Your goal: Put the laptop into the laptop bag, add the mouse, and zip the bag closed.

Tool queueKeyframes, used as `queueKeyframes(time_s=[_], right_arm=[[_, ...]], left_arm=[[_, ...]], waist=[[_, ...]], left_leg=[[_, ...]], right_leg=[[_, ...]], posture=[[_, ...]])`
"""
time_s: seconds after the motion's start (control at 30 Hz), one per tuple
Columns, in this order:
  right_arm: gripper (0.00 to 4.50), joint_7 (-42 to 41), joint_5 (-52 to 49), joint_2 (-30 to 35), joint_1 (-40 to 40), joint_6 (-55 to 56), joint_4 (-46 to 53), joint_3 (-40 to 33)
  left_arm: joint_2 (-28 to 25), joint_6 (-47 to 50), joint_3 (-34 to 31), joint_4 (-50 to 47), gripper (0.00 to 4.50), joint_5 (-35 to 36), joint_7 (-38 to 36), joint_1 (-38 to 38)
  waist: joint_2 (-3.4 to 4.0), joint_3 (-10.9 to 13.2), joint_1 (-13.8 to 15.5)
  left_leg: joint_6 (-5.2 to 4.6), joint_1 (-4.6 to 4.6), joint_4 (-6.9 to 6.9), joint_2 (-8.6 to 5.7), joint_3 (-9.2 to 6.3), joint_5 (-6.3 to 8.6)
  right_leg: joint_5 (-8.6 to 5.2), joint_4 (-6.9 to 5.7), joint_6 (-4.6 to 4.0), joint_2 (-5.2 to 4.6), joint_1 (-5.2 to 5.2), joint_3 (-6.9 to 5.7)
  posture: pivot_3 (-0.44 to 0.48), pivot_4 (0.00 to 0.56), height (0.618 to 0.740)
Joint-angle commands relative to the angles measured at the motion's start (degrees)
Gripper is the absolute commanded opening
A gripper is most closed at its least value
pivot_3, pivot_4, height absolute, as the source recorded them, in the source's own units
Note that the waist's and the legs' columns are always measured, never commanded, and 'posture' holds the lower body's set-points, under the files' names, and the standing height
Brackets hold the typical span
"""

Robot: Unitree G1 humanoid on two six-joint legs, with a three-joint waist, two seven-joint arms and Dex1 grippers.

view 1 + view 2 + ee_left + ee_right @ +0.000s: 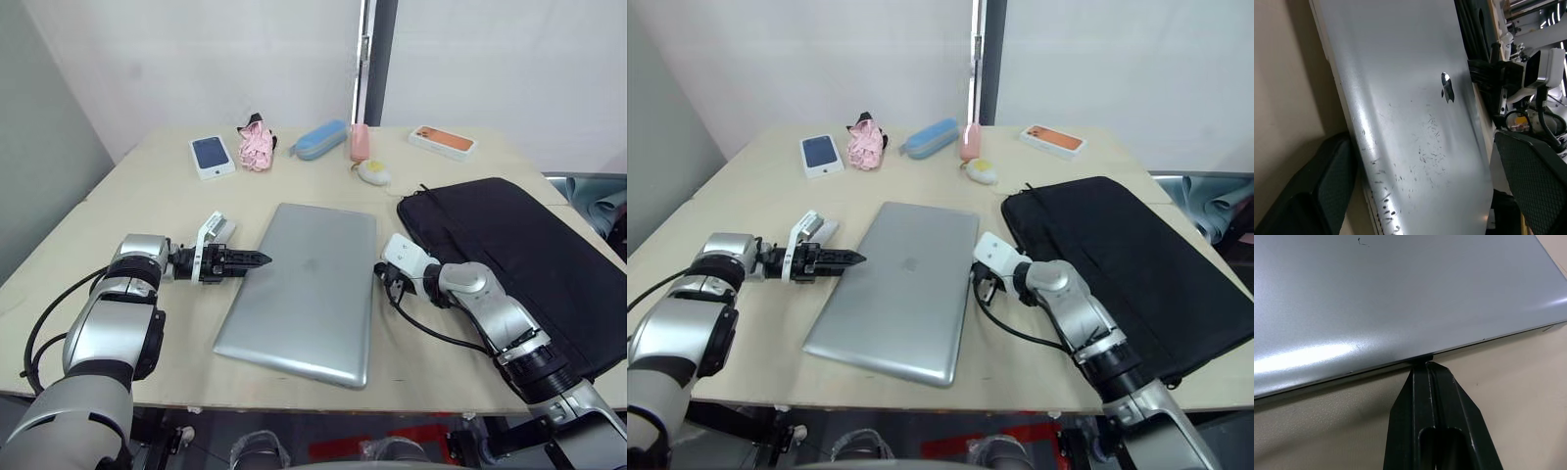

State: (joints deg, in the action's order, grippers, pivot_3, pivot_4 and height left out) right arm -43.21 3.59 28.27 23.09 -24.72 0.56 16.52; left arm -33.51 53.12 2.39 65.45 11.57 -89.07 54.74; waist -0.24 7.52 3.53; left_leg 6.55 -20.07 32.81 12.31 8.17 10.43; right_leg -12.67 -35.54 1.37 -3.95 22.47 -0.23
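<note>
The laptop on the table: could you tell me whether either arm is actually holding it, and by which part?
Neither holds it. The laptop lies flat; the right gripper, fingers together, touches its right edge, and the left gripper reaches its left edge.

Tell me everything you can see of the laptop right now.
The laptop is thin, silver, metal-looking, with rounded corners, a logo at the lid's centre and fine scratches. It lies closed and flat on the table, left of the black bag. The right gripper, fingers together, meets its right edge; the left gripper reaches its left edge.
</note>
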Motion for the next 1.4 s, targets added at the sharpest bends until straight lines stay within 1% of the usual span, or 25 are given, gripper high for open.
queueKeyframes(time_s=[0.03, 0.3, 0.4, 0.67, 0.73, 1.0, 1.1, 1.17, 1.2, 1.23, 1.3, 1.37, 1.4], right_arm=[[0.04, -3.19, -2.11, -1.35, -1.71, -0.27, 0.33, 2.18], [0.04, -3.40, -3.13, -2.20, 0.06, -0.25, -0.83, -0.06], [0.00, -3.32, -2.07, -1.95, 0.81, 0.55, -2.70, 0.13], [0.00, -4.18, -2.00, -1.38, 0.75, 1.16, -3.59, -0.39], [0.00, -4.22, -2.05, -1.33, 0.74, 1.11, -3.60, -0.57], [0.00, -5.33, -3.30, -0.31, 1.06, 0.90, -2.59, -2.14], [0.00, -7.64, -7.62, 1.15, 0.67, -0.86, 2.12, -5.38], [0.00, -8.82, -11.50, 2.21, 0.13, -2.79, 6.23, -8.75], [0.00, -9.04, -13.43, 2.73, -0.11, -3.88, 8.27, -10.72], [0.00, -8.92, -15.25, 3.23, -0.33, -5.31, 10.16, -12.73], [0.00, -9.30, -19.55, 4.81, -1.46, -8.22, 14.46, -17.17], [0.00, -9.12, -24.01, 6.67, -2.90, -11.46, 18.83, -22.42], [0.26, -8.03, -26.12, 7.45, -3.28, -13.81, 20.46, -25.68]], left_arm=[[2.08, 3.71, 0.74, -2.31, 4.50, 1.89, -3.34, -1.83], [0.68, 7.82, 2.69, -9.44, 4.50, 6.38, -3.43, -4.85], [-0.03, 8.54, 3.99, -11.98, 3.72, 7.60, -3.43, -6.17], [-1.20, 9.98, 4.77, -15.07, 0.88, 10.02, -3.27, -7.13], [-1.77, 10.23, 4.88, -15.22, 0.42, 10.79, -3.33, -6.90], [-3.96, 11.39, 5.64, -15.42, 0.40, 13.00, -3.43, -4.71], [-5.03, 11.87, 6.17, -17.67, 0.39, 14.11, -3.43, -4.98], [-5.87, 12.21, 5.71, -19.69, 0.39, 14.79, -3.42, -5.37], [-6.43, 13.17, 5.26, -20.89, 0.39, 15.79, -3.42, -5.53], [-7.12, 14.09, 4.77, -22.32, 0.39, 16.96, -3.42, -5.78], [-8.73, 16.06, 3.83, -25.91, 0.39, 19.20, -3.42, -6.79], [-10.33, 18.28, 2.27, -29.71, 0.39, 21.34, -2.95, -8.20], [-11.04, 19.73, 0.96, -31.67, 0.39, 22.68, -2.32, -9.07]], waist=[[0.00, 0.00, 0.00], [0.02, 0.06, -0.24], [0.04, 0.10, -0.87], [0.07, 0.33, -0.92], [0.09, 0.34, -0.72], [0.09, 0.39, -0.77], [0.09, 0.54, -0.66], [0.08, 0.70, -0.67], [0.11, 0.74, -0.67], [0.11, 0.76, -0.66], [0.10, 0.79, -0.61], [0.10, 0.80, -0.31], [0.10, 0.80, -0.13]], left_leg=[[0.01, 0.00, -0.02, 0.01, 0.00, 0.01], [-0.02, -0.09, -0.34, 0.01, 0.06, -0.01], [0.01, -0.09, -0.44, 0.03, 0.08, -0.02], [0.04, -0.12, -0.44, 0.05, 0.07, -0.01], [0.05, -0.08, -0.44, 0.02, 0.09, 0.00], [0.08, -0.13, -0.54, 0.03, 0.10, -0.03], [0.08, -0.17, -0.53, 0.02, 0.09, -0.03], [0.06, -0.31, -0.54, 0.03, 0.08, -0.05], [-0.04, -0.66, -0.53, 0.04, 0.05, -0.12], [-0.35, -0.96, -0.51, 0.05, 0.00, -0.34], [-0.27, -1.10, -0.52, 0.05, 0.00, -0.42], [-0.12, -1.14, -0.59, 0.05, -0.01, -0.49], [-0.09, -1.13, -0.62, 0.05, -0.02, -0.47]], right_leg=[[0.00, 0.02, 0.00, 0.01, 0.00, -0.01], [-0.01, 0.28, -0.01, 0.03, 0.13, -0.01], [-0.01, 0.29, -0.03, 0.06, 0.19, 0.00], [-0.01, 0.29, -0.03, 0.07, 0.24, -0.01], [-0.01, 0.30, -0.03, 0.04, 0.19, 0.01], [0.00, 0.34, -0.03, 0.07, 0.28, 0.01], [0.00, 0.34, -0.03, 0.07, 0.36, 0.00], [0.00, 0.34, -0.03, 0.08, 0.48, -0.01], [0.01, 0.34, -0.02, 0.10, 0.65, -0.03], [0.02, 0.35, 0.01, 0.12, 0.84, -0.08], [0.04, 0.36, 0.03, 0.14, 1.03, -0.09], [0.15, 0.40, 0.24, 0.14, 1.12, -0.13], [0.17, 0.41, 0.26, 0.14, 1.11, -0.15]], posture=[[0.000, 0.150, 0.740], [0.000, 0.150, 0.740], [0.000, 0.150, 0.740], [0.000, 0.150, 0.740], [0.000, 0.150, 0.740], [0.000, 0.150, 0.740], [0.000, 0.150, 0.740], [0.000, 0.150, 0.740], [0.000, 0.150, 0.740], [0.000, 0.150, 0.740], [0.000, 0.150, 0.740], [0.000, 0.150, 0.740], [0.000, 0.150, 0.740]])
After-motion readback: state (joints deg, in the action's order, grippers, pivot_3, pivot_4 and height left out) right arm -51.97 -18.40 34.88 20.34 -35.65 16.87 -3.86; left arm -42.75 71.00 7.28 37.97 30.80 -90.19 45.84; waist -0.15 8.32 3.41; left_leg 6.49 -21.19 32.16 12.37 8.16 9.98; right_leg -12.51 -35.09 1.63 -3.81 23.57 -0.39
